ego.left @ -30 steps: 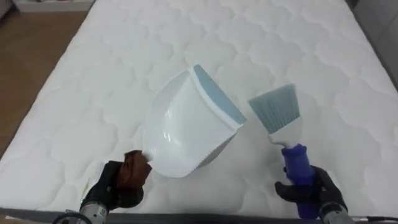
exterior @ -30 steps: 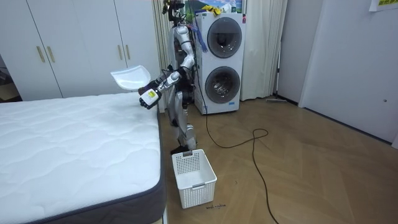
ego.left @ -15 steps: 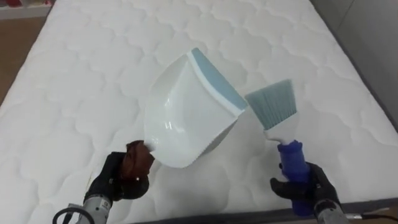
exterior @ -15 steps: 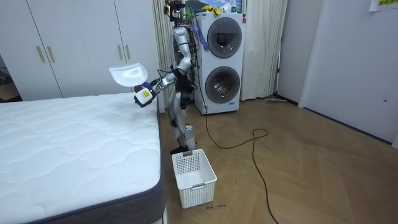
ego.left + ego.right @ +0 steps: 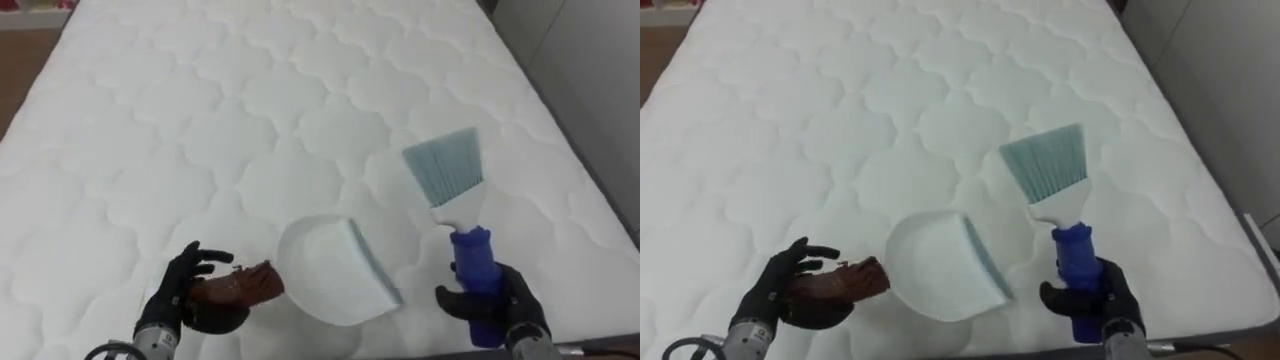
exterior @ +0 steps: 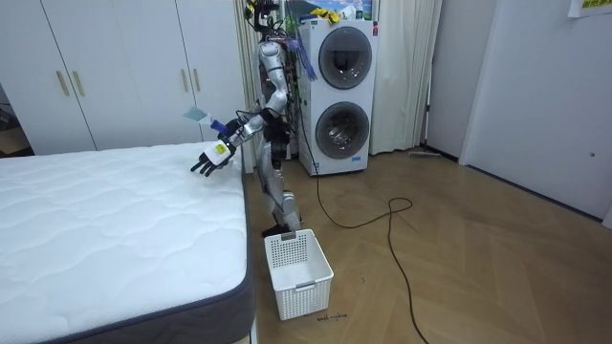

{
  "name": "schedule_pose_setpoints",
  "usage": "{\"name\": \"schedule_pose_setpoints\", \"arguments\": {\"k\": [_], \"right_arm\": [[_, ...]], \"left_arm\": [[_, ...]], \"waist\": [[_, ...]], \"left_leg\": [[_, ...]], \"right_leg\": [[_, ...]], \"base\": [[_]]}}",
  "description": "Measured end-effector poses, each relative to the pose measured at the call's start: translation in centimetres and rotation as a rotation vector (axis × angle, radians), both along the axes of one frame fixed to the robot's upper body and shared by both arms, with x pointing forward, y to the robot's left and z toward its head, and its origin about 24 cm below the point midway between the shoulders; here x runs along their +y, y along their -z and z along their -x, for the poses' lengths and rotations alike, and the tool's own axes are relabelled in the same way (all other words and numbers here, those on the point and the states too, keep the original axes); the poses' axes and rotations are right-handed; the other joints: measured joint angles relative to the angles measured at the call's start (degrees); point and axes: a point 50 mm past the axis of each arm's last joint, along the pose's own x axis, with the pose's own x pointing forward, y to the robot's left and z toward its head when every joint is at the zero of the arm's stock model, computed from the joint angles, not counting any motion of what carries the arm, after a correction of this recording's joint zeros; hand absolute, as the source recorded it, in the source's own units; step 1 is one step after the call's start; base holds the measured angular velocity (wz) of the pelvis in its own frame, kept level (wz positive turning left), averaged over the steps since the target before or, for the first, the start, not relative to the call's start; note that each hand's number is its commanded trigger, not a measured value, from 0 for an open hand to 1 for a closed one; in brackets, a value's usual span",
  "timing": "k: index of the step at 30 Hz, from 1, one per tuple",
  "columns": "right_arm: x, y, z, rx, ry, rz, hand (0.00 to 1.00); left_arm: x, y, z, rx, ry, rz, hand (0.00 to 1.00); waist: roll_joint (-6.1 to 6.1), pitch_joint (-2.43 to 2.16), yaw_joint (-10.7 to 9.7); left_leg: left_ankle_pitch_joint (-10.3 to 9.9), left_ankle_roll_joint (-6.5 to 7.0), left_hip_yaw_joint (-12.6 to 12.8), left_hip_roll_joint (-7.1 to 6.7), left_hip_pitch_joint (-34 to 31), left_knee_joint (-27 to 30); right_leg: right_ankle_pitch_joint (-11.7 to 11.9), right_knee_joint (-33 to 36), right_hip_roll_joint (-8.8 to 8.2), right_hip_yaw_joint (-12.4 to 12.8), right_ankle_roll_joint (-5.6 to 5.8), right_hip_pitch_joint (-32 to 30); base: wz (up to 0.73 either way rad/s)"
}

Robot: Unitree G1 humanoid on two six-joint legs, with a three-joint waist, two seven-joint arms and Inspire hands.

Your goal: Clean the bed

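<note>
At the far left, the left hand (image 5: pixel 185 297) is seen low over the near edge of the mattress (image 5: pixel 200 120), fingers spread and loose, so nothing is really being gripped. The brown handle (image 5: pixel 242 286) of the dustpan (image 5: pixel 325 272) is laid against its palm, but no fingers are wrapped round it. The white pan itself looks to be resting on the mattress just right of that hand, with its blue-grey lip turned toward the right.

Further right, the brush (image 5: pixel 458 215) is held upright, pale blue bristles fanned out on top and well clear of the pan. Its blue grip is clamped tight in the right hand (image 5: pixel 497 308), fingers curled fully round it, down near the bottom right corner.

In the room view, white wardrobe doors (image 6: pixel 115 67) are seen at the left, then the bed, with the robot stood at its corner and both arms reached out over the mattress. A white basket (image 6: pixel 298 272) is parked on the floor by the bed's side, and a stacked washer and dryer (image 6: pixel 339 86) is set just behind the robot.
</note>
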Motion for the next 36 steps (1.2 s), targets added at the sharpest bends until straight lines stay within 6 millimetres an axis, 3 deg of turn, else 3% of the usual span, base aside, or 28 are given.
{"name": "schedule_pose_setpoints", "arguments": {"k": [7, 9, 12, 16, 21, 26, 30, 36], "right_arm": [[-0.9, 0.3, 1.0, 0.019, 0.073, 0.004, 0.0], [-1.3, 0.9, 2.1, 0.053, 0.112, 0.019, 0.0], [-2.0, 1.3, 3.6, 0.085, 0.173, 0.024, 0.0], [-2.8, 2.5, 5.5, 0.174, 0.214, 0.046, 0.0], [-4.7, 3.8, 9.8, 0.316, 0.359, 0.058, 0.0], [-5.1, 4.7, 13.3, 0.454, 0.412, 0.059, 0.0], [-4.9, 5.3, 14.8, 0.53, 0.409, 0.029, 0.0], [-3.7, 6.3, 17.7, 0.729, 0.322, -0.031, 0.0]], "left_arm": [[1.7, 0.5, 1.2, 0.003, -0.201, 0.103, 0.0], [2.9, 1.5, 2.6, 0.041, -0.314, 0.112, 0.0], [3.8, 2.2, 4.2, 0.077, -0.403, 0.081, 0.0], [4.8, 3.0, 6.2, 0.137, -0.481, 0.042, 0.0], [7.1, 4.6, 11.2, 0.285, -0.675, -0.042, 0.0], [7.8, 5.3, 14.3, 0.392, -0.769, -0.089, 0.0], [8.0, 5.8, 16.1, 0.476, -0.818, -0.108, 0.0], [7.4, 6.6, 19.0, 0.662, -0.79, -0.129, 0.0]], "waist": [[0.18, -0.29, 0.74], [0.19, -0.55, 0.69], [0.01, -0.5, 0.8], [-0.2, -0.23, 0.91], [-0.64, 0.03, 0.92], [-1.11, 0.27, 0.87], [-1.41, 0.28, 0.84], [-1.22, -0.03, 0.87]], "left_leg": [[0.24, -0.42, 0.15, 0.77, 2.51, -1.95], [0.25, -0.43, -0.07, 0.91, 3.11, -1.95], [0.25, -0.43, -0.1, 0.99, 3.71, -2.52], [0.25, -0.44, -0.5, 1.06, 4.63, -3.17], [0.25, -0.44, -0.65, 1.17, 5.56, -3.3], [0.21, -0.48, -0.61, 1.14, 5.72, -3.59], [-0.3, -0.65, -0.74, 1.15, 5.62, -4.87], [-0.29, -0.65, -0.8, 1.07, 5.8, -4.64]], "right_leg": [[1.46, -4.49, 1.07, 1.26, -0.15, 3.55], [1.57, -5.56, 1.12, 0.7, -0.15, 4.78], [1.57, -5.68, 1.22, 0.36, -0.15, 5.08], [1.58, -6.56, 1.28, -0.22, -0.13, 6.18], [1.57, -6.55, 1.39, -0.1, -0.15, 7.2], [1.59, -6.28, 1.4, -0.1, -0.17, 7.11], [1.67, -4.82, 1.64, -0.22, -0.3, 6.08], [1.67, -4.22, 1.67, 0.18, -0.39, 5.99]], "base": [[-0.1], [0.05], [0.02], [0.07], [0.01], [0.0], [-0.04], [0.0]]}}
